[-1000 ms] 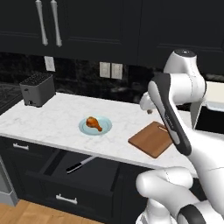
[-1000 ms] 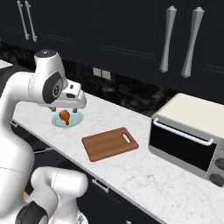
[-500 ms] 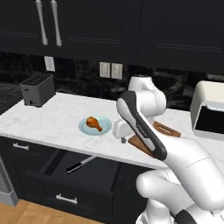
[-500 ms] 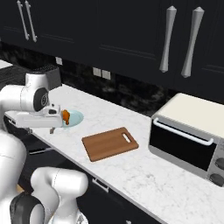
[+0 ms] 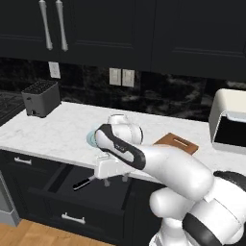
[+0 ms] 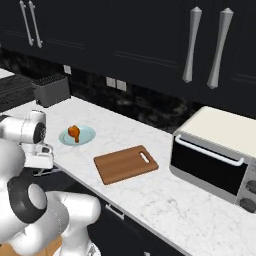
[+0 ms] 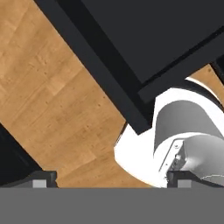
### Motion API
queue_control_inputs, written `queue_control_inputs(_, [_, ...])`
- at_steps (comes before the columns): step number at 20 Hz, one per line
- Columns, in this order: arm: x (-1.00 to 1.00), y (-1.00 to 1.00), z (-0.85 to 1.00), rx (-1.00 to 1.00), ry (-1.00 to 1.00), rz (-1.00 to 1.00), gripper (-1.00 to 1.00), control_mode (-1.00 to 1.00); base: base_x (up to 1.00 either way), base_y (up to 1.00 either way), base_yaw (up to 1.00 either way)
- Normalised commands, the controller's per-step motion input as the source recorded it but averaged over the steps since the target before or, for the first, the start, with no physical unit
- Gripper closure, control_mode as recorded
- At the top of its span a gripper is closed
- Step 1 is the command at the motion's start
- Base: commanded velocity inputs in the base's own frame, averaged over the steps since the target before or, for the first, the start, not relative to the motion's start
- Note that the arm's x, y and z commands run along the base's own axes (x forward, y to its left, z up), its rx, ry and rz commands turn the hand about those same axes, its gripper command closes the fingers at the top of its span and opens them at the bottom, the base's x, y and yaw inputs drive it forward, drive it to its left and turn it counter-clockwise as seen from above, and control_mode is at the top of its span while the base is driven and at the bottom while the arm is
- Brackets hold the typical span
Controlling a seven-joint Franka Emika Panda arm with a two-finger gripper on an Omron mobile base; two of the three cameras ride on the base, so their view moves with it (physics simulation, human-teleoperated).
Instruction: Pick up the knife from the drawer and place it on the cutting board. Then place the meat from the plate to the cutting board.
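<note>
Currently the end effector (image 5: 114, 180) is seen hanging just below the front edge of the white marble worktop (image 5: 57, 132), over the open drawer (image 5: 62, 185); its two fingers point down and are spread wide apart, with nothing between them. In the hand view the two dark finger tips are seen far apart at the bottom corners, over wooden floor (image 7: 48, 109) and black cabinet fronts.

The knife (image 5: 84, 181) is seen lying flat inside the drawer, black handle toward the drawer front and blade pointing back under the worktop; it lies just to the left of the end effector and is not touched by it.

The pale blue-green plate (image 6: 77, 135) is set about midway between the front and back edges of the worktop, and the meat (image 6: 74, 132) is seen lying on it. The cutting board (image 6: 125, 164) lies flat on the worktop to the right of the plate, apart from it, its slotted end turned toward the toaster oven (image 6: 217, 151) at the right end. A dark toaster (image 5: 42, 98) is placed at the back left corner of the worktop, well apart from the plate.
</note>
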Motion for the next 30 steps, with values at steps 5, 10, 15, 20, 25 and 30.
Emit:
queue_control_inputs(5, [0.34,0.65,-1.00,0.00,0.19,0.00,-1.00,-1.00,0.00,0.00,0.00])
queue_control_inputs(10, [0.24,0.52,-0.93,0.00,0.09,0.00,-1.00,-1.00,0.00,0.00,0.00])
queue_control_inputs(15, [0.00,0.43,-0.75,0.00,0.00,0.00,-1.00,-1.00,0.00,0.00,0.00])
queue_control_inputs(20, [-0.31,0.66,-0.47,0.00,0.00,0.00,-1.00,-1.00,0.00,0.00,0.00])
queue_control_inputs(25, [-1.00,0.88,-0.06,0.00,-0.05,0.00,-1.00,-1.00,0.00,0.00,0.00])
queue_control_inputs(30, [-0.14,0.06,0.61,-0.01,-0.31,0.08,-1.00,-1.00,0.00,0.00,0.00])
